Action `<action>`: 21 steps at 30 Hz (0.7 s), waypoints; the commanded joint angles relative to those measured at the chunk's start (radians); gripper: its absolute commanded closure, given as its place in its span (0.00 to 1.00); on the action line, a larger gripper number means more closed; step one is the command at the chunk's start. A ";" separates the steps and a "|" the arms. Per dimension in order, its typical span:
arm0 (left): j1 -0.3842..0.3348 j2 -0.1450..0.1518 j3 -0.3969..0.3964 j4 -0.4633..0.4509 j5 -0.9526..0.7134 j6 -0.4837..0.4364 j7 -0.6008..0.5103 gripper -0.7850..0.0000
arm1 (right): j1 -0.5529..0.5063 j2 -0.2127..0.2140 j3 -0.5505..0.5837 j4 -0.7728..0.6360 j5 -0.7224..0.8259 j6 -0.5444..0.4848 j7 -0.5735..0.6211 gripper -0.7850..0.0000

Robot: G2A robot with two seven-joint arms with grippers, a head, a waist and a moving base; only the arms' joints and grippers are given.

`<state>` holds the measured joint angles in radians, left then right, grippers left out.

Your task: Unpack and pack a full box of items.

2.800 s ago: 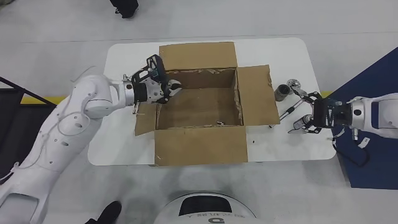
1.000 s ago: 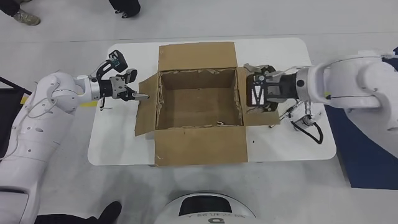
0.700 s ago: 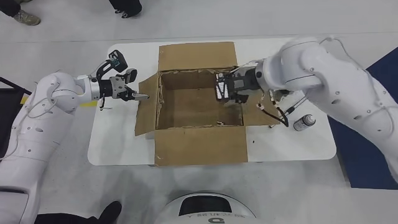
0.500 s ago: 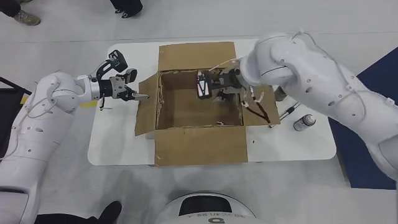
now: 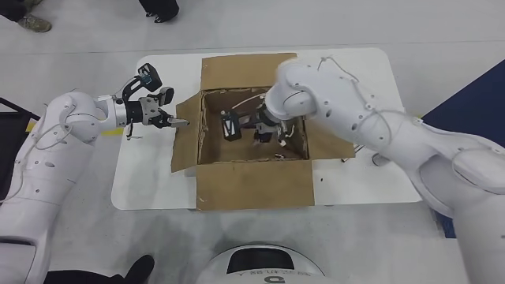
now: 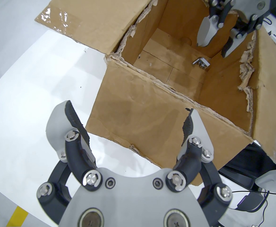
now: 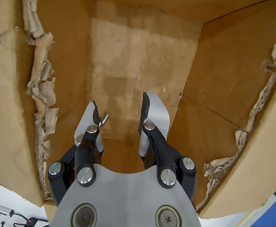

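Observation:
An open cardboard box (image 5: 252, 183) with torn flap edges stands in the middle of the white table (image 5: 150, 181). My right gripper (image 5: 227, 126) hangs inside it near the middle, half open and holding nothing. In the right wrist view the right gripper (image 7: 120, 103) is above the box floor (image 7: 140, 48), with a small metal piece (image 7: 103, 118) lying just beside one finger. My left gripper (image 5: 177, 118) is open beside the box's left flap. From the left wrist view, the left gripper (image 6: 130, 116) faces the box's outer wall (image 6: 140, 109), and the right gripper (image 6: 213, 41) and the metal piece (image 6: 201, 63) show beyond.
The box's four flaps (image 5: 251, 71) are folded outward and cover much of the table. A cable with a small adapter (image 7: 8, 210) lies on the table beside the box. Bare table shows at the front left (image 5: 142, 193) and back right (image 5: 355, 67).
My right arm has swung from the table's right side, over the right flap and into the box, ending near its middle. My left gripper drew back from the box rim, then stayed still.

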<state>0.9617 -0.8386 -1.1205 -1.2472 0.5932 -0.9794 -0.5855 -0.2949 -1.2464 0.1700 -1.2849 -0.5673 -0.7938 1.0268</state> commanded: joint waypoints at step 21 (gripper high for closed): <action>0.000 0.000 0.000 0.000 0.000 0.000 0.000 0.00 | -0.057 0.034 0.000 -0.077 0.168 0.247 0.248 0.23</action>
<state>0.9617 -0.8386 -1.1205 -1.2472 0.5932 -0.9794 -0.5856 -0.3514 -1.2172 0.1700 -1.3506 -0.4144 -0.5653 1.2559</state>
